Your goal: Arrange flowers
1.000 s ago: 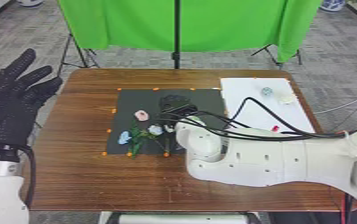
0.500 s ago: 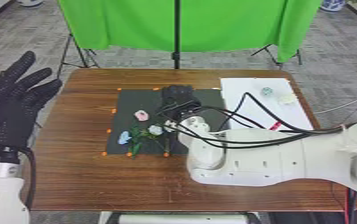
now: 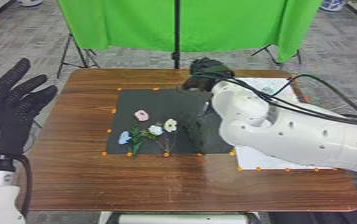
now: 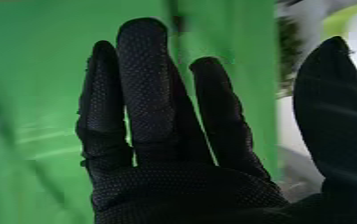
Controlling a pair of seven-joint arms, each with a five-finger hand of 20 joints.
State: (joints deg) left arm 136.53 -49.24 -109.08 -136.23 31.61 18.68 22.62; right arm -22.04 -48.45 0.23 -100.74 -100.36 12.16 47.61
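Observation:
On the dark mat [image 3: 143, 102] in the head view lie a pink flower [image 3: 141, 115], a pale blue flower [image 3: 125, 137], a bluish-white flower [image 3: 156, 130] and a cream flower [image 3: 170, 125], with green leaves [image 3: 136, 140] among them. My right hand [image 3: 206, 70] is over the table's far edge, beyond the mat and apart from the flowers. In the right wrist view the right hand [image 4: 183, 192] is open, with straight fingers and nothing held. My left hand [image 3: 7, 115] is open off the table's left side.
The white sheet [image 3: 272, 162] lies on the right of the brown table [image 3: 77, 175], partly under my right arm and its black cables. Small orange markers edge the mat and sheet. A green cloth [image 3: 130, 25] hangs behind the table on a stand.
My right hand has moved from over the mat toward the far edge and to the right, uncovering the cream flower. My left hand has shifted slightly.

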